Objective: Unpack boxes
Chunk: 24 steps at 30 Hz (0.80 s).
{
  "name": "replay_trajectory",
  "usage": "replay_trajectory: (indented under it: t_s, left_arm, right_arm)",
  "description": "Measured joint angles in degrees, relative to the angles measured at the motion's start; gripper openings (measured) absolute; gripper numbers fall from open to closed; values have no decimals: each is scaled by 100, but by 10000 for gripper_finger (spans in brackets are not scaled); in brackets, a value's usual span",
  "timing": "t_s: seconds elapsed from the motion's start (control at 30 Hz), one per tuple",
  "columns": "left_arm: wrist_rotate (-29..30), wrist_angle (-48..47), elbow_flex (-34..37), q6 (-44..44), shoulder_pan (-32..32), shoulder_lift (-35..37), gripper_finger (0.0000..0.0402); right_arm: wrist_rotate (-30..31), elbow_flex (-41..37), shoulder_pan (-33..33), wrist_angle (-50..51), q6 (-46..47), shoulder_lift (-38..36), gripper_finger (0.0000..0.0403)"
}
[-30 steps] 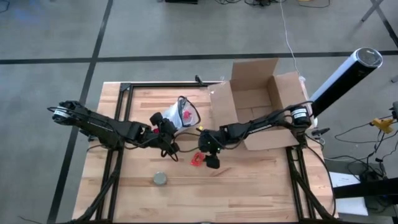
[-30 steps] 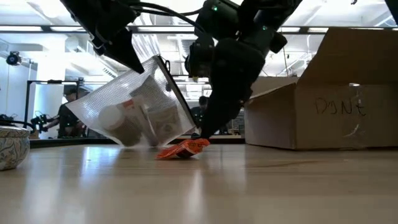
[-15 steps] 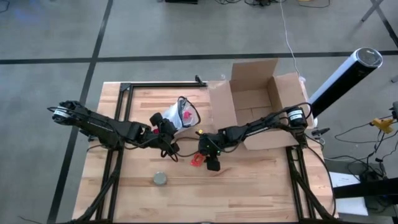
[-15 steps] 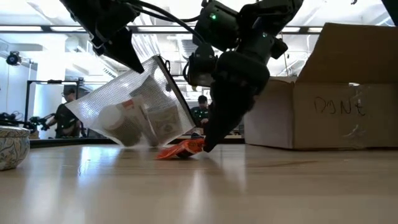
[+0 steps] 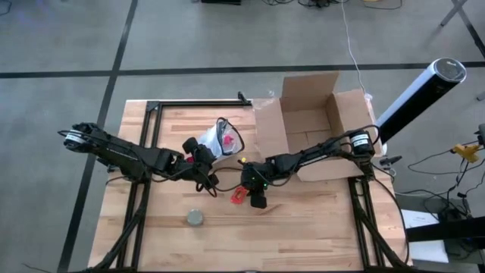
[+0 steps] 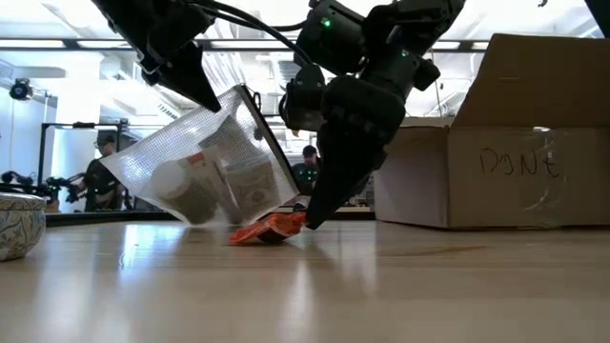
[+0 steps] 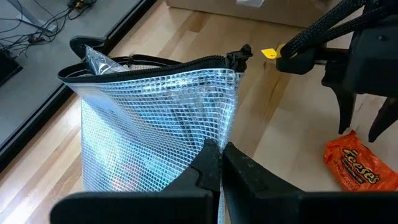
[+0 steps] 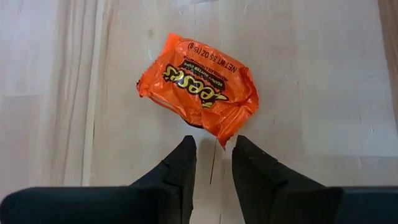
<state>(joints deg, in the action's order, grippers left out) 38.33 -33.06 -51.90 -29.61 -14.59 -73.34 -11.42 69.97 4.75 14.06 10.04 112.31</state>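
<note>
The brown cardboard box [image 5: 318, 129] stands open at the table's far right. My left gripper [image 7: 219, 155] is shut on a clear mesh zip pouch [image 7: 155, 118] and holds it tilted over the table's middle [image 6: 210, 171]. An orange candy packet [image 8: 199, 87] lies flat on the wood, just right of the pouch [image 5: 238, 196]. My right gripper [image 8: 214, 152] slants down at the packet's near end. Its fingers stand a narrow gap apart, with the packet's corner in that gap. My left gripper pinches the pouch's side edge [image 7: 214, 138] between its two fingers, below the zipper's end. The pouch stands tilted, zipper side up. Whether its lower edge [image 6: 205, 221] rests on the table, I cannot tell. My right gripper has its fingertips [image 6: 305, 219] down at the packet's corner [image 8: 221, 134], slanting from the table's right. The packet lies flat on the table. Whether the fingers press the corner, I cannot tell.
A small round bowl [image 5: 195, 218] sits near the table's front left [image 6: 19, 224]. A white cylinder [image 5: 417, 98] leans beyond the box at the right. People sit in the room behind [image 6: 100, 176]. Bare wood lies at the front right.
The orange packet has slid a little toward the table's left, at the right gripper's fingertips. The left gripper and the pouch have kept still.
</note>
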Motion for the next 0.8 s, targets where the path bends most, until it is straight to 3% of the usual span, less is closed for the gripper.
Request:
replay_trajectory:
  t_s: [0.33,0.8]
  left_arm:
    - [2,0,0,-65,0,0,0]
    - [4,1,0,-94,0,-2,0]
  right_arm:
    - [12,-2,0,-270,145,0,140]
    - [108,-2,-2,-277,131,10,55]
